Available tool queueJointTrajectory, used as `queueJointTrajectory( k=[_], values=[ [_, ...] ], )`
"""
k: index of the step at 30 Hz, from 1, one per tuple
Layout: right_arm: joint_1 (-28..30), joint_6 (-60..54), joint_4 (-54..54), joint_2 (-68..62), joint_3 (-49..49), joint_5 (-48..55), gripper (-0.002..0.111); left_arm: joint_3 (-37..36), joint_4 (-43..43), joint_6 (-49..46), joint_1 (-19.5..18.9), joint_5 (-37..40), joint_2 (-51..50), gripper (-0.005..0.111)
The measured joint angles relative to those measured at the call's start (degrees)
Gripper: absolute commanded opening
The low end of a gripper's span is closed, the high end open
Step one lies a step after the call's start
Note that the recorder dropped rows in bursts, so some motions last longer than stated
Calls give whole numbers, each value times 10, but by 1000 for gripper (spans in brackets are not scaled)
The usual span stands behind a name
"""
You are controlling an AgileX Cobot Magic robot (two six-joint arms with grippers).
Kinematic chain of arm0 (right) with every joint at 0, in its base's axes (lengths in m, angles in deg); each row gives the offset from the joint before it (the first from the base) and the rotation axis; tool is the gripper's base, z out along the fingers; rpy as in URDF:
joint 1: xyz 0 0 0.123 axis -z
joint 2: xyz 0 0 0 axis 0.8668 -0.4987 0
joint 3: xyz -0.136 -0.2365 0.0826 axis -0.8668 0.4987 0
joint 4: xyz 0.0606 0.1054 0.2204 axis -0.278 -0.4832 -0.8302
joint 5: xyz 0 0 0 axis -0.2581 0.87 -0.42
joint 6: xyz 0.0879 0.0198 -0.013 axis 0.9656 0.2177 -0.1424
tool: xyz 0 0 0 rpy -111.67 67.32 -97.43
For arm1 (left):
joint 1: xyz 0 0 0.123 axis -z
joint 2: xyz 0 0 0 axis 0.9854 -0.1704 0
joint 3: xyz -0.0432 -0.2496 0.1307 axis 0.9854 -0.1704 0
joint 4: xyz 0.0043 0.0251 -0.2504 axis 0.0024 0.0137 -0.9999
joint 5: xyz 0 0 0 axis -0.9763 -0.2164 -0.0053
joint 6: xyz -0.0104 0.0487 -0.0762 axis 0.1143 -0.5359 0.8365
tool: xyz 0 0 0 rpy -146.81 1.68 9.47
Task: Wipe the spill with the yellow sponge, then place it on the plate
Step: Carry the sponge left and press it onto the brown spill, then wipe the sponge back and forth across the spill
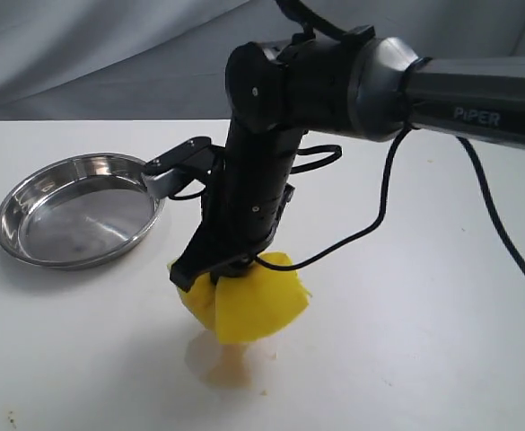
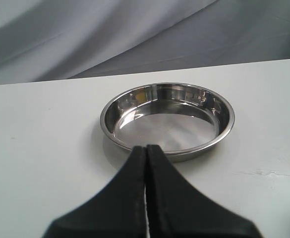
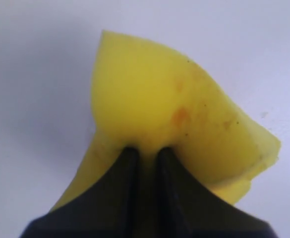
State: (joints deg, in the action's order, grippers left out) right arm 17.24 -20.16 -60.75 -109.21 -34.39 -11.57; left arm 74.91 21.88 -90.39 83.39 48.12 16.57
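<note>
Wiping seems nearly done: the right gripper pinches the yellow sponge tightly over the faint spill; the plate sits empty.

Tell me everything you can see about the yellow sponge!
The yellow sponge is bright, soft-looking foam, pinched in the middle by the right claw so its sides flare out. Small orange-brown stains dot one face. It hangs with a corner pointing down at the tan spill on the white table; whether it touches is unclear.
</note>
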Motion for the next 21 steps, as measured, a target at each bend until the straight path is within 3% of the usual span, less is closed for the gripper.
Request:
queueJointTrajectory(
  k=[9,21],
  values=[
    [-18,0,16,-49,70,-22,0,0,0,0,0,0,0,0],
    [-7,-49,-62,-106,61,19,0,0,0,0,0,0,0,0]
  ],
)
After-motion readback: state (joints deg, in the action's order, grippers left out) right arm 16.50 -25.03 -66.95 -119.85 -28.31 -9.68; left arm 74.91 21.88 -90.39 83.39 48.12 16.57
